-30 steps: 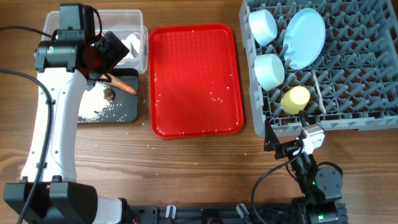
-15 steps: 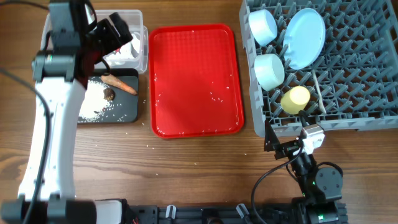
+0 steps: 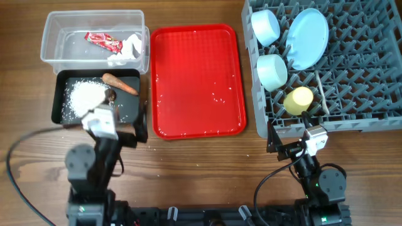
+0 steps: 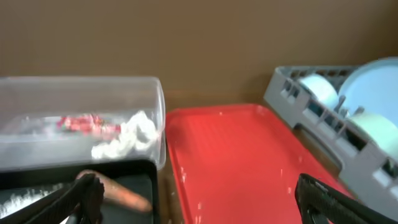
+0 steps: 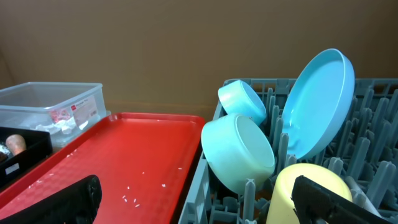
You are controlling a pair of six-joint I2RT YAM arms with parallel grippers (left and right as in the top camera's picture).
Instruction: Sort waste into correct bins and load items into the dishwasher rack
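The left arm has pulled back from above the clear tub (image 3: 49,39) to the near edge of the table (image 3: 207,169), and the tub's contents are now uncovered. A red sauce packet (image 3: 102,41) lies inside it, just beside a crumpled white tissue (image 3: 129,49). The black tray (image 3: 58,103) sits directly in front of the tub. It holds a heap of white rice (image 3: 85,96), an orange carrot (image 3: 120,83) and a small brown lump (image 3: 110,95) touching the carrot's near side.

The left gripper (image 4: 199,188) hangs at the tray's near edge, jaws spread wide and holding nothing. The right gripper (image 5: 196,190) is likewise spread and empty, near the front corner of the grey rack (image 3: 364,75).

In the rack, a pale blue plate (image 3: 308,37) stands tilted on edge. Two pale blue bowls (image 3: 265,26) (image 3: 272,70) lie on their sides to its left, and a yellow cup (image 3: 299,99) sits in front. The red serving tray (image 3: 198,81) lies between bins and rack, with only a few rice grains on it.
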